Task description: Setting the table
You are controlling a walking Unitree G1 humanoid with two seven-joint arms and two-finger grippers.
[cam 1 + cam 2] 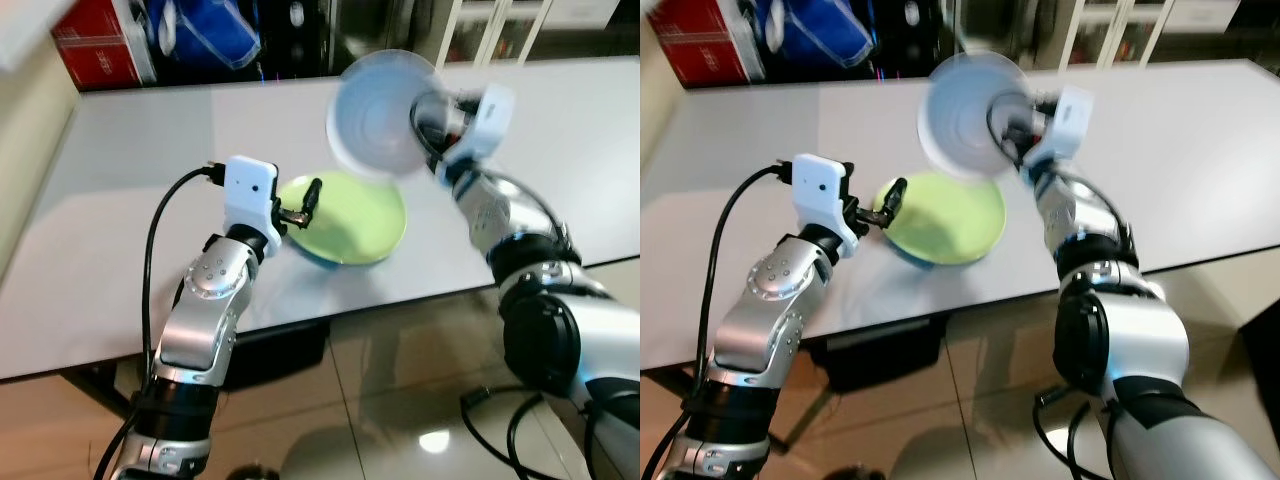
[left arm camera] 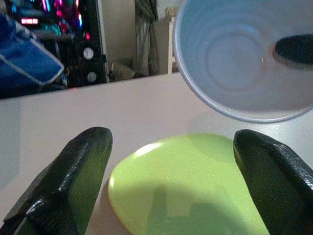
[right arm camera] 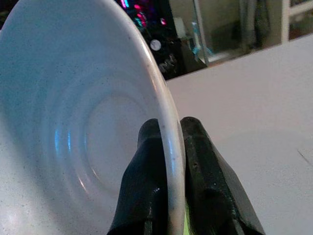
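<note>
Pale blue and tipped on its edge, a bowl (image 1: 378, 112) hangs in the air above the grey table (image 1: 130, 180), pinched at its rim by the right gripper (image 3: 168, 147). One black finger presses the inside of the rim and the other the outside, closed tight on the thin wall. Seen from the robot's head, this bowl sits at about one o'clock, with its hollow turned toward the camera.

Below it, near the middle of the table's front edge, a lime green plate (image 1: 348, 218) rests flat on the table. The left gripper (image 1: 303, 205) reaches in from about nine o'clock at this plate's rim, fingers spread wide with nothing between them (the left wrist camera looks out between both black fingers (image 2: 73, 181) onto the green surface).

As a judgement, the job is at an early stage: one plate lies on the table, the blue bowl has not yet been set down, and no cutlery or cups can be seen.

At eleven o'clock, beyond the table's far edge, are a red box (image 1: 100, 42) and a blue bag (image 1: 205, 30). The open table to the right looks free for placing; the green plate beneath is the one thing to avoid.
</note>
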